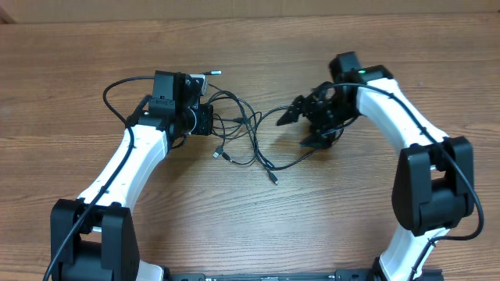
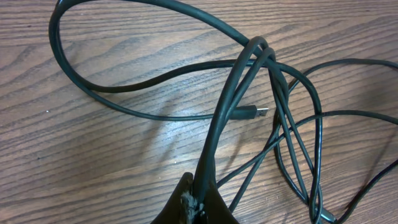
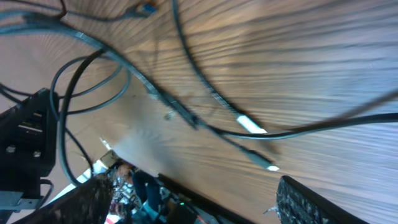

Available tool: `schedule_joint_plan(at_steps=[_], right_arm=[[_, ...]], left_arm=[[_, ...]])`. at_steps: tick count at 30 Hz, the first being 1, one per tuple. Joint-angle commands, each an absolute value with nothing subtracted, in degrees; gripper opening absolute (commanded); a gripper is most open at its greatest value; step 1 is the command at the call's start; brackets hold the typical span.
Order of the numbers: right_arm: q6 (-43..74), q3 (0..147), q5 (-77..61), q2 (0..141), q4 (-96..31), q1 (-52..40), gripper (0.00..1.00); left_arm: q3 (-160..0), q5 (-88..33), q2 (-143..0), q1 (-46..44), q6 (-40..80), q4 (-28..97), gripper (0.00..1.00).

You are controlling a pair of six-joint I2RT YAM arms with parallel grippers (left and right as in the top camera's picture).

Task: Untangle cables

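Observation:
Several thin black cables (image 1: 244,134) lie in a loose tangle on the wooden table between the two arms. My left gripper (image 1: 205,121) is at the tangle's left side, shut on one cable. In the left wrist view the gripper (image 2: 200,202) pinches that cable (image 2: 224,106), which rises to a crossing of loops beside a silver-tipped plug (image 2: 256,112). My right gripper (image 1: 295,131) stands open at the tangle's right side. In the right wrist view its gripper (image 3: 199,205) has nothing between its fingers (image 3: 311,202), and blurred cables (image 3: 186,115) with bright plug tips (image 3: 252,125) lie beyond them.
Loose plug ends lie at the tangle's near side (image 1: 274,179) and lower left (image 1: 219,154). A silver-tipped plug (image 1: 211,74) sits behind the left gripper. Thicker arm wiring (image 1: 117,90) loops left of the left wrist. The table's front edge (image 3: 205,196) shows in the right wrist view.

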State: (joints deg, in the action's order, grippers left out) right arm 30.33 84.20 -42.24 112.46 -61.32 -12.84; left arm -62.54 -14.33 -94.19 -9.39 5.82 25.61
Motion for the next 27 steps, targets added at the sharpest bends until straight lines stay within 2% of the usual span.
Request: schedule_joint_plan(at_steps=[1, 16, 27], right_arm=[[37.71, 84.31, -44.27, 112.29, -59.53, -15.73, 0.82], [58.57, 84.31, -45.56, 112.29, -43.99, -26.46, 0.78], [60.97, 84.33, -46.09, 112.29, -37.91, -29.89, 0.72]], left_arm=[[-62.06, -15.05, -94.41, -9.45, 5.17, 25.23, 0.04], [-62.06, -15.07, -94.41, -9.45, 5.34, 25.21, 0.04], [-62.06, -15.05, -94.41, -9.45, 5.32, 25.08, 0.04]])
